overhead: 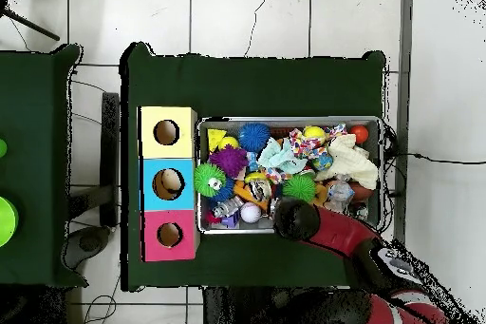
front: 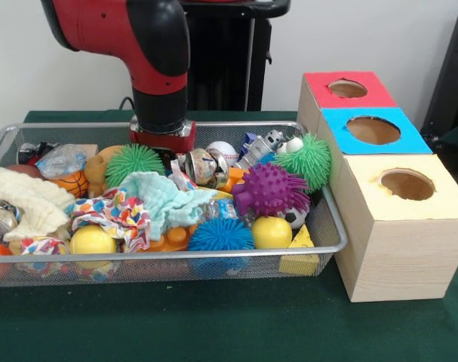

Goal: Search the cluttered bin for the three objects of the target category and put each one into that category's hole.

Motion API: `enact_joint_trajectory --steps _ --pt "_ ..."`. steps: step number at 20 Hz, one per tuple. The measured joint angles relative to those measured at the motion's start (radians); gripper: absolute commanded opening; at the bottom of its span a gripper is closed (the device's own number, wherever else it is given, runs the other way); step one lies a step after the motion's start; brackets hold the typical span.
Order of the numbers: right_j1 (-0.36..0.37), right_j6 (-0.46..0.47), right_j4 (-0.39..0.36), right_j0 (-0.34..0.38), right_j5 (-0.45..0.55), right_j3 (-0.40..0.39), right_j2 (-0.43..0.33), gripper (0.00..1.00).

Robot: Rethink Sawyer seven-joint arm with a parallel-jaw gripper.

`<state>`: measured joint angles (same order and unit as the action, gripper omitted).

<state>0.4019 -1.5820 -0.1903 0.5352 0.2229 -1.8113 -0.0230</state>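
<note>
Where green cloth covers table, white tiled floor around.

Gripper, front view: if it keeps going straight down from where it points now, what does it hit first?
Probably the clutter at the back of the wire-mesh bin: the arm's end sits low between the green spiky ball and a shiny can. The gripper itself is hidden, so which comes first is unclear.

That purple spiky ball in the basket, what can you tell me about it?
The purple spiky ball looks like soft rubber, round and covered all over in short nubby spikes. It sits on top of the pile toward the end of the wire basket nearest the wooden boxes. A green spiky ball is right behind it, a yellow ball lies in front, and a blue spiky ball is close by. Nothing is gripping it.
</note>
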Motion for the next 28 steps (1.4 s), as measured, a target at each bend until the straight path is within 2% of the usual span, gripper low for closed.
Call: enact_joint_trajectory --steps 7,8,11,13,17,24,28 --pt "0.05 0.0 -0.001 -0.065 0.091 0.0 0.023 0.0" --pt "0.08 0.0 -0.001 -0.097 0.16 0.002 0.033 0.0" --pt "0.114 0.0 -0.001 -0.126 0.236 0.006 0.039 0.0" --pt "0.162 0.0 -0.001 -0.156 0.337 0.015 0.039 0.0" --pt "0.213 0.0 -0.001 -0.167 0.421 0.032 0.04 0.0" --pt "0.249 0.0 -0.002 -0.157 0.428 0.056 0.039 0.0" --pt "0.245 0.0 -0.002 -0.14 0.428 0.069 0.039 0.0"
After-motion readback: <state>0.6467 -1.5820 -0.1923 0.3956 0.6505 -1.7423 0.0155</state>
